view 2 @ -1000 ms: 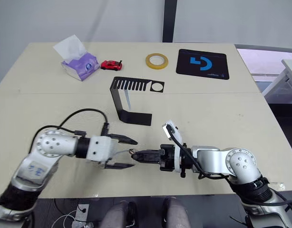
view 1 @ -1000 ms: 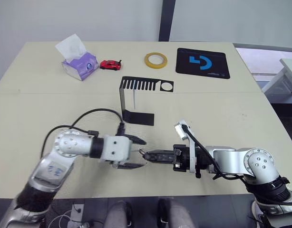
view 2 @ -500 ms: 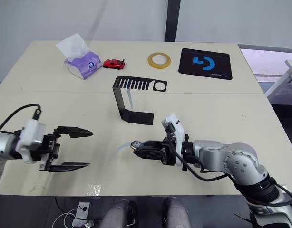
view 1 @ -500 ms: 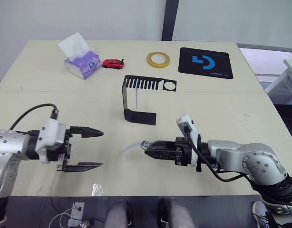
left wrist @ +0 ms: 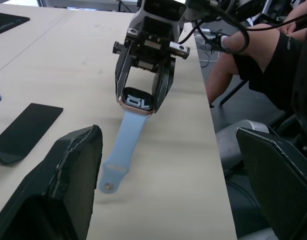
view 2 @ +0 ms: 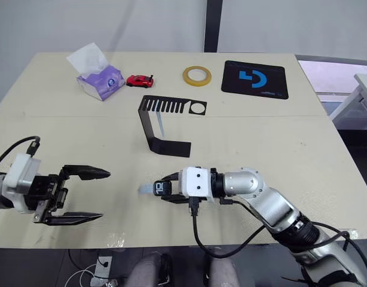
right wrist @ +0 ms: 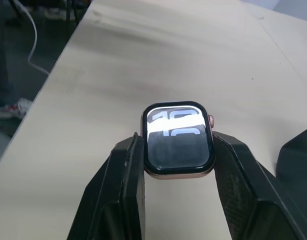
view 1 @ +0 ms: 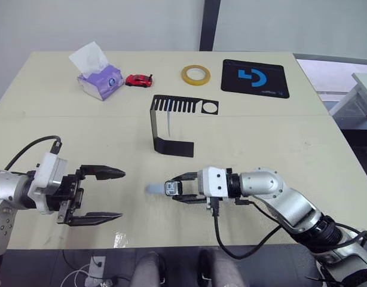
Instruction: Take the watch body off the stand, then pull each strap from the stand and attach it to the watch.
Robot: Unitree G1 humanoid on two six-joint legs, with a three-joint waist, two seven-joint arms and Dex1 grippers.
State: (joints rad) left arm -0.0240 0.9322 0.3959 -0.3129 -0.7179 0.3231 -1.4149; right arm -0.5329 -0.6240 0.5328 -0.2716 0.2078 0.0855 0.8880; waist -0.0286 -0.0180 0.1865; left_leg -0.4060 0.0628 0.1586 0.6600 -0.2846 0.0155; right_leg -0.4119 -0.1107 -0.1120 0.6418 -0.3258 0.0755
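I count 1 watch body [view 1: 170,188]. 2 straps: 1 on the watch [view 1: 153,188], 1 hanging in the stand [view 1: 170,123]. 1 stand [view 1: 173,146]. 2 grippers: left [view 1: 106,194], right [view 1: 171,189]. Misc on the table [view 1: 279,149]: 1 tissue pack [view 1: 98,78], 1 red toy car [view 1: 138,81], 1 tape ring [view 1: 195,75], 1 black mat [view 1: 255,78].

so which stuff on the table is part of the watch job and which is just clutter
Job:
watch body, held in the right gripper
strap fitted to it
second strap hanging from the stand
left gripper, open

Clutter:
tissue pack
toy car
tape ring
black mat
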